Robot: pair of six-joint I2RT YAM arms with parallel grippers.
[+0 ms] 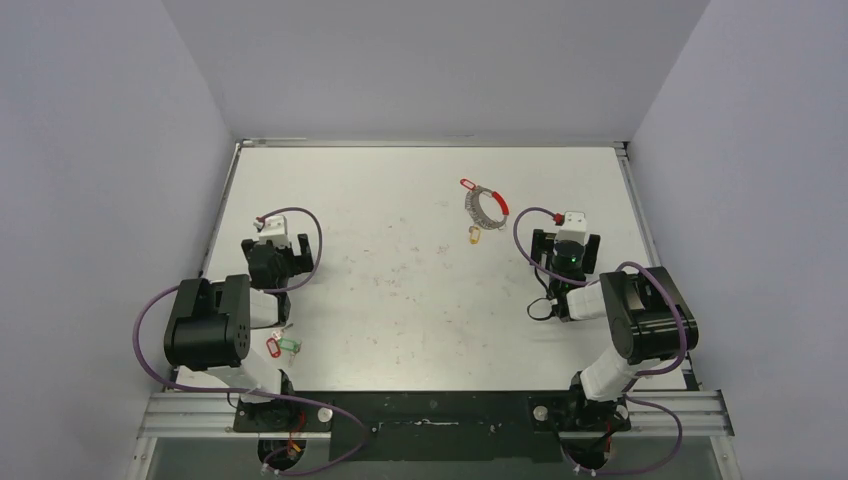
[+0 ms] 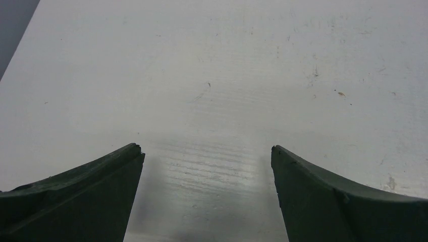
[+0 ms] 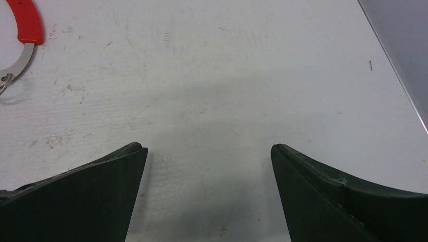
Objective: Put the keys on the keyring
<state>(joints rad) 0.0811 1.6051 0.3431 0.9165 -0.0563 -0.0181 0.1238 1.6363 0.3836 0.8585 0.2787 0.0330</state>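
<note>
Silvery wire keyring, red piece on its rim, lies toward the far edge of the table, right of centre, ahead of the right gripper; that gripper and the left gripper both stand spread wide and empty. Judged step: the start, with the next move calling for a fine pinch on one flat key while the other arm steadies the ring. Count: one keyring and four keys, namely the far red-tagged key and yellowish key beside the ring, and the near red-tagged key and green-tagged key by the near-left corner.
</note>
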